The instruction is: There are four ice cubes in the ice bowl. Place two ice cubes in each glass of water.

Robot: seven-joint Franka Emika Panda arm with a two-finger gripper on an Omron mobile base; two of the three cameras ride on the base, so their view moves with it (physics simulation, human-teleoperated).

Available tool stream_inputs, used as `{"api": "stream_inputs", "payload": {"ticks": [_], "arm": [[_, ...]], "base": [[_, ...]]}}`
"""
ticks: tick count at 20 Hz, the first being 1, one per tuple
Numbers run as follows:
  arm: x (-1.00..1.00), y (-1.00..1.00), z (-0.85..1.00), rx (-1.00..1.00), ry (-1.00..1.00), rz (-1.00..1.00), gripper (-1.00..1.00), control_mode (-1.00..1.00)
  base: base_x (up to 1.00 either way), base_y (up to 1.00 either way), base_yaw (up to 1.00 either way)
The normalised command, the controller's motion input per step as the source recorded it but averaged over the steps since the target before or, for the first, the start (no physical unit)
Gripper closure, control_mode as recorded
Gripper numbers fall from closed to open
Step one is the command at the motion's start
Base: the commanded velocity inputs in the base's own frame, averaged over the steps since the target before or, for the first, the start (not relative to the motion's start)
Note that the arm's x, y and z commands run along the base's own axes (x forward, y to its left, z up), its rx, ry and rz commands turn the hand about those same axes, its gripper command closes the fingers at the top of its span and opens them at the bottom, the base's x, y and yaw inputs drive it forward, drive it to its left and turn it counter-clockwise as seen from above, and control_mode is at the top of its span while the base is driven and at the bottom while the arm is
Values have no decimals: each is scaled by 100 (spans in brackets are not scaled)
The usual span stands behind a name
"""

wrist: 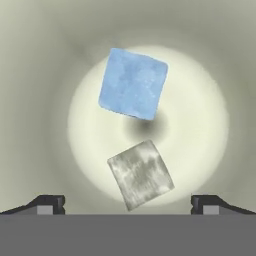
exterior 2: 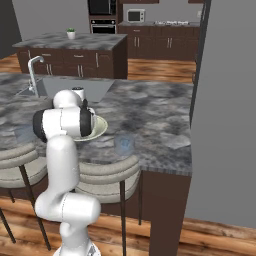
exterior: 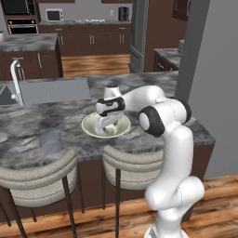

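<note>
The ice bowl (exterior: 122, 125) sits on the marble counter, cream with a greenish-grey inside. My gripper (exterior: 106, 124) reaches down into it, jaws open and holding nothing. In the hand view two ice cubes lie on the bowl's floor (wrist: 45, 100): a light blue one (wrist: 132, 83) farther off and a pale grey one (wrist: 140, 174) between and just beyond my gripper (wrist: 127, 205). One glass of water (exterior: 50, 142) stands left of the bowl near the counter's front edge. The other glass (exterior 2: 124, 144) stands to the right of the bowl (exterior 2: 101, 128), which my arm partly hides.
A grey sink (exterior: 53, 90) with a faucet (exterior: 16, 81) lies behind the bowl on the left. Two padded stools (exterior: 39, 179) (exterior: 132, 165) stand under the counter's front edge. A grey wall (exterior: 209, 69) rises at the right.
</note>
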Motion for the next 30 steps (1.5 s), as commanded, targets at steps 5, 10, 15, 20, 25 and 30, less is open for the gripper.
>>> {"api": "stream_inputs", "payload": {"ticks": [5, 10, 15, 20, 25, 30], "arm": [[3, 0, -6, 0, 3, 2, -100, -100], [1, 0, -1, 0, 0, 0, -100, -100], [14, 0, -14, -3, 0, 1, -100, -100], [2, 0, -29, -6, 0, 27, -100, -100], [29, 0, -6, -3, 0, 5, -100, -100], [29, 9, -16, 0, 3, 0, -100, -100]], "base": [[0, 0, 0], [0, 0, 0], [0, 0, 0], [0, 0, 0], [0, 0, 0], [0, 0, 0]]}}
